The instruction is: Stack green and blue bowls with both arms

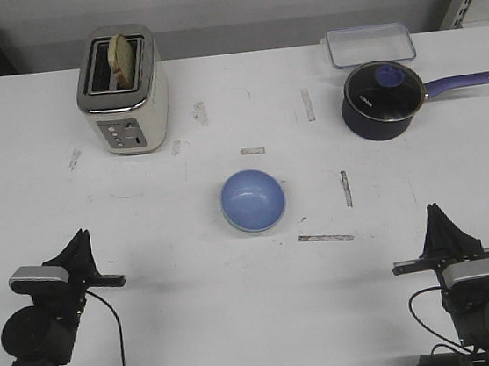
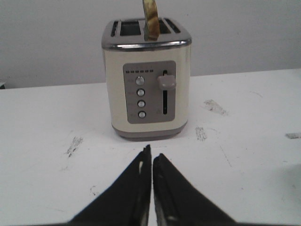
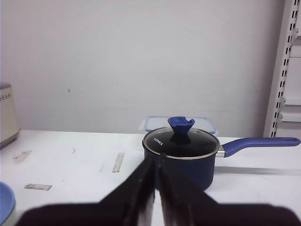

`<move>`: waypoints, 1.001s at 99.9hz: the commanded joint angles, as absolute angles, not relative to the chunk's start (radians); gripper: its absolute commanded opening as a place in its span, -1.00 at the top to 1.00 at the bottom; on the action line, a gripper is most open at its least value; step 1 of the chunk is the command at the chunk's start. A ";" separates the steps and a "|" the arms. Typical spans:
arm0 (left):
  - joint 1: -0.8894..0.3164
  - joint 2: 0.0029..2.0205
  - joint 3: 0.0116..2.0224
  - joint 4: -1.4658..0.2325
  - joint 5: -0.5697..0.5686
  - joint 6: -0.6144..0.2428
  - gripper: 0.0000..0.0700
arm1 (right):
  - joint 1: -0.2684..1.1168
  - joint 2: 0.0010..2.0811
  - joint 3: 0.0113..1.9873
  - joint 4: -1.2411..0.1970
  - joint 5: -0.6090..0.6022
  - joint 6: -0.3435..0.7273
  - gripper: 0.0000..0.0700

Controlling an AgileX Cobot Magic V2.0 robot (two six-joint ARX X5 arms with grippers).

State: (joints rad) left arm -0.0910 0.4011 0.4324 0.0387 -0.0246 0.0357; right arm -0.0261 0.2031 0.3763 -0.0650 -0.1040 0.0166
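Left gripper [image 1: 81,235] sits low in the lower left of the front view, fingers pressed together to a point, nothing between them; in the left wrist view the same gripper [image 2: 151,155] shows its two black fingers [image 2: 131,188] meeting with only a hairline seam, tips lifted off the white table [image 1: 197,312] and touching no object. Right gripper [image 1: 435,211] mirrors it in the lower right of the front view, likewise clenched and empty; the right wrist view has the gripper [image 3: 156,160] with blades drawn tight together, aimed toward the saucepan [image 3: 181,153] but well apart from it. Blue bowl [image 1: 253,200] rests upside down at the centre of the front frame, between the two arms and well clear of both; a pale rim shows beneath its edge, though whether that is the green bowl nested under it cannot be told from here. A sliver of the blue bowl [image 3: 5,202] appears at the lower left edge of the right wrist view. Toaster [image 1: 122,91] stands upper left with a slice of bread [image 1: 123,60] in one slot. Saucepan [image 1: 384,101] with glass lid sits upper right, handle pointing right, a clear container [image 1: 370,45] just behind it.
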 commanded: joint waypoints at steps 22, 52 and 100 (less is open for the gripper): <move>-0.091 0.310 0.440 0.051 -0.027 0.041 1.00 | -0.026 0.202 0.381 -0.053 -0.104 0.030 0.97; -0.091 0.244 0.429 0.052 -0.026 0.041 1.00 | -0.026 0.202 0.381 -0.053 -0.104 0.030 0.97; -0.067 0.117 0.213 0.054 -0.027 0.041 1.00 | -0.026 0.202 0.381 -0.053 -0.104 0.030 0.97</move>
State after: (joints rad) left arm -0.0692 0.1349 0.2302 0.0410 -0.0246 0.0357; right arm -0.0261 0.2031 0.3763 -0.0650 -0.1040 0.0166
